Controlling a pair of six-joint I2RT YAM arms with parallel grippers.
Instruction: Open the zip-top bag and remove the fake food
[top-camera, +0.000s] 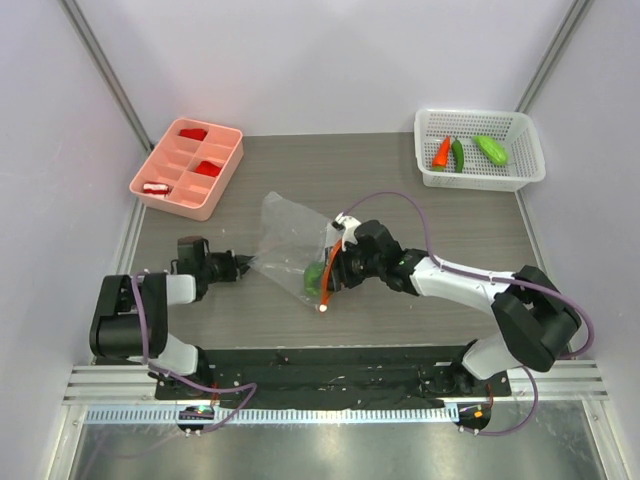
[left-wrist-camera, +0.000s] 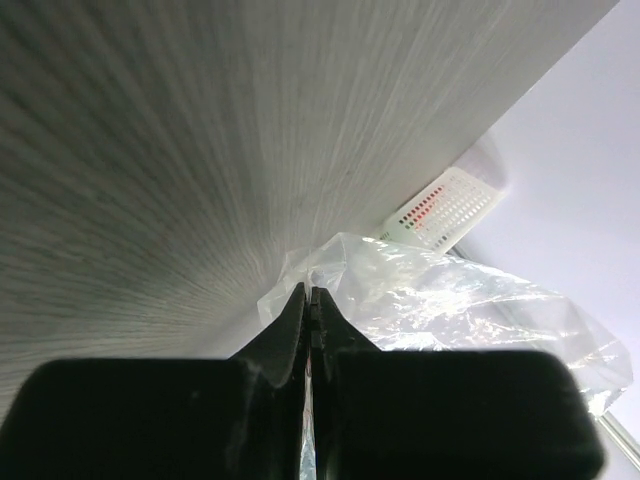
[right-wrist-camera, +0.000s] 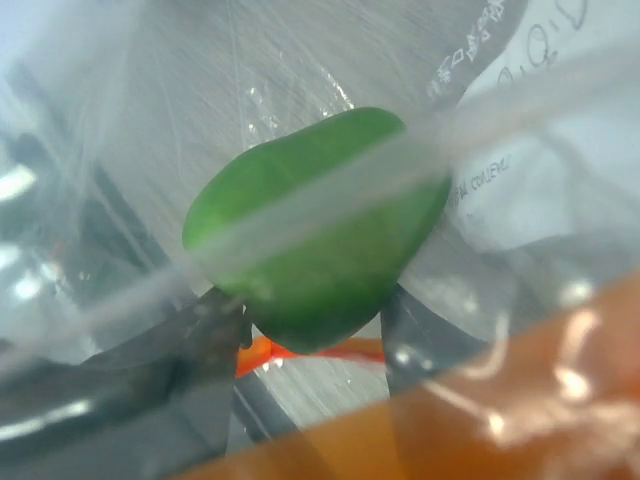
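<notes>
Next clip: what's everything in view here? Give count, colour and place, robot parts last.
bag: 1, clear with an orange zip strip, mid-table, between the two hands
pepper: 1, green, in the bag at the right hand
carrot: 1, orange-red, in the basket
chili: 1, dark green, in the basket beside the carrot
oblong piece: 1, light green, in the basket, right of the chili
basket: 1, white mesh, far right corner
tray: 1, pink, far left corner
blocks: 3, red, in separate tray compartments
table: 1, grey-brown wood grain
left hand: 1, black, shut on the bag's left corner
right hand: 1, black, at the zip strip, closed on the pepper
</notes>
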